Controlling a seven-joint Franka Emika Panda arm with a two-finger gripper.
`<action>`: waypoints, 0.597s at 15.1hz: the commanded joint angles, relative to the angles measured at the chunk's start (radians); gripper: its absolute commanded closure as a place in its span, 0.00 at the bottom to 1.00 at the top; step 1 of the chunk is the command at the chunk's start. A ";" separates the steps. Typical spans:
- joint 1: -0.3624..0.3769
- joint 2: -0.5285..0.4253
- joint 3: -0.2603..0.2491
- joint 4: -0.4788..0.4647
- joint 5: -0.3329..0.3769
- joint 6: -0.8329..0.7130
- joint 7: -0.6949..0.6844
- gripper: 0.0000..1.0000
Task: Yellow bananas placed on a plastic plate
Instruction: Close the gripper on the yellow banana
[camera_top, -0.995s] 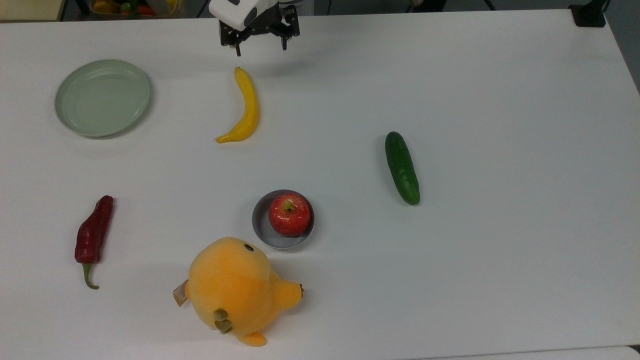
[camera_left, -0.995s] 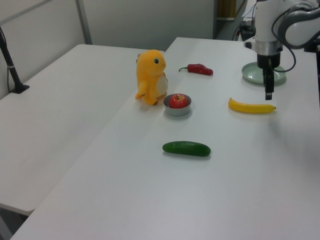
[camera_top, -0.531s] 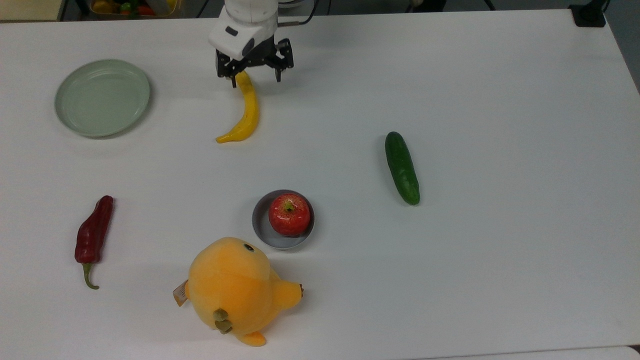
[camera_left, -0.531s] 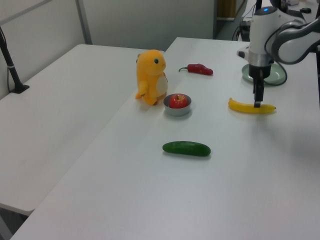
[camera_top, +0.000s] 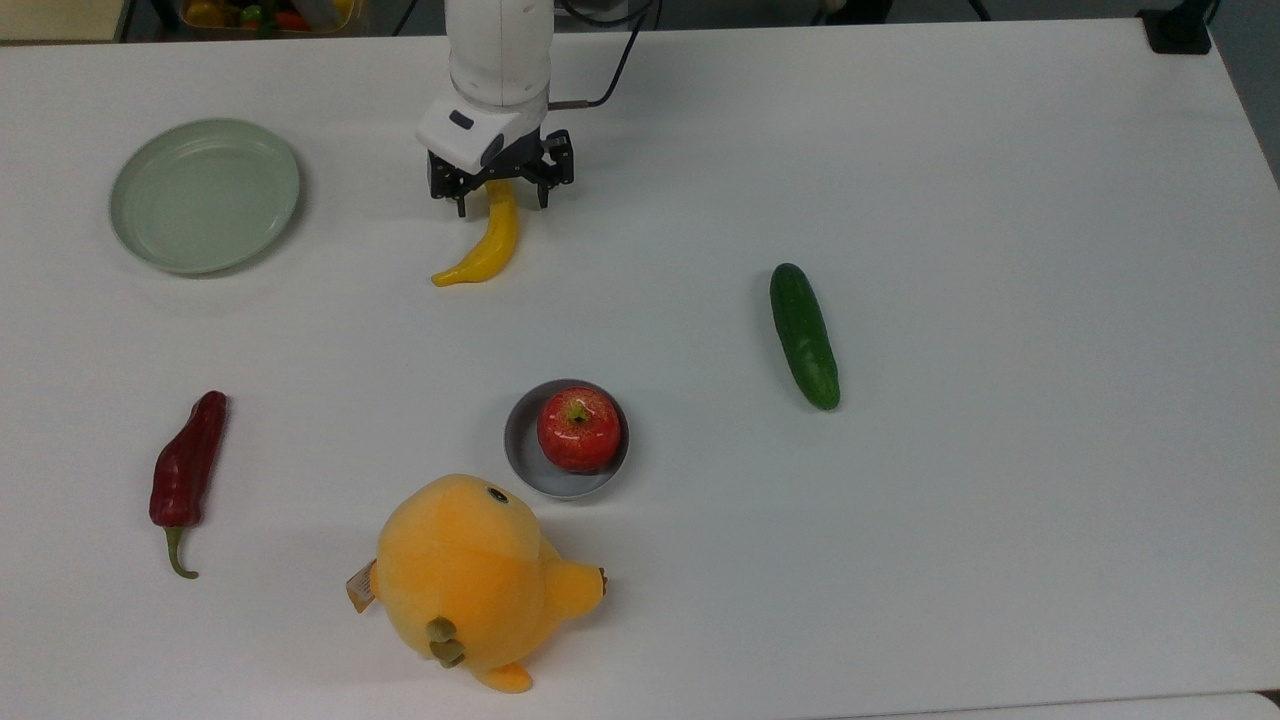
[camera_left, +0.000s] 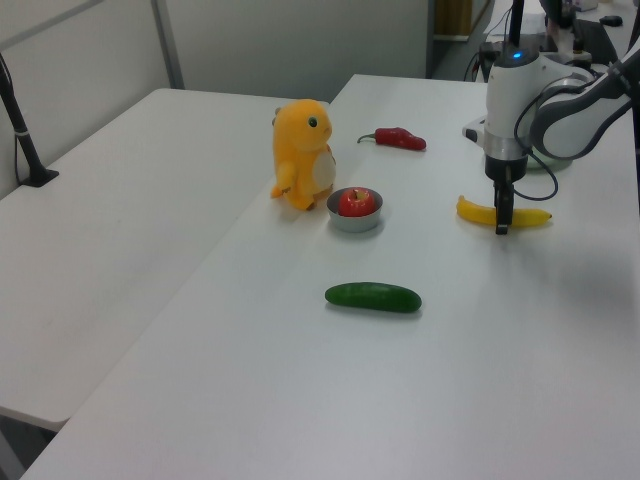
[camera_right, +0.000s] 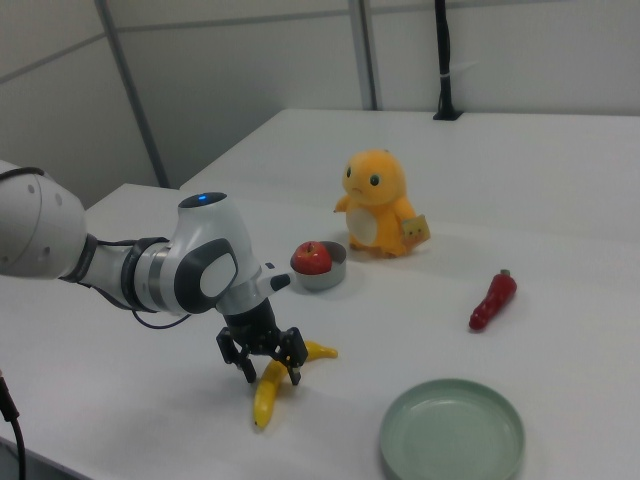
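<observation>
The yellow banana (camera_top: 490, 245) lies flat on the white table, its curved length running away from the arm's base. My gripper (camera_top: 500, 205) is open and low over the banana's upper half, one finger on each side of it, apart from the fruit. From the right view the gripper (camera_right: 272, 378) straddles the banana (camera_right: 262, 405) the same way. The pale green plate (camera_top: 205, 195) sits bare to the top view's left of the banana, and in the right view the plate (camera_right: 452, 433) lies near the front edge.
A green cucumber (camera_top: 804, 335) lies to the top view's right. A red apple (camera_top: 578, 430) sits in a small grey dish (camera_top: 519, 447), with an orange plush toy (camera_top: 470, 580) just below it. A dark red chili (camera_top: 187, 470) lies at the lower left.
The gripper has travelled from beyond the banana's far tip down along it and lowered, so that its open fingers now straddle the banana. Nothing else moved.
</observation>
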 joint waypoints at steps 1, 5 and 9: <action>0.002 0.011 -0.003 0.015 -0.025 0.017 0.031 0.37; 0.002 0.008 -0.003 0.016 -0.025 0.009 0.031 0.66; 0.004 0.001 -0.003 0.024 -0.024 0.001 0.031 0.80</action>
